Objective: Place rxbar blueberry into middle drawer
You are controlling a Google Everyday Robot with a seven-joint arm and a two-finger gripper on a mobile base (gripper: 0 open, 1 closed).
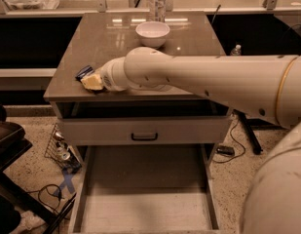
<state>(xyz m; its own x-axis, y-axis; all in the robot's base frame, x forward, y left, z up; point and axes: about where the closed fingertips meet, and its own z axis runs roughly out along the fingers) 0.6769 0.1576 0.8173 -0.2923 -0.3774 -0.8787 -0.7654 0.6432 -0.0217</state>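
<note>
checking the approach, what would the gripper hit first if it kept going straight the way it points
Likely the cabinet top: the rxbar blueberry is held in the gripper, which points left over the front-left corner of the cabinet top. Whether the gripper and the top already touch is unclear.

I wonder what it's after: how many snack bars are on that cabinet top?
1. The rxbar blueberry lies near the front-left corner of the cabinet top, held in the gripper. The arm could hide others.
</note>
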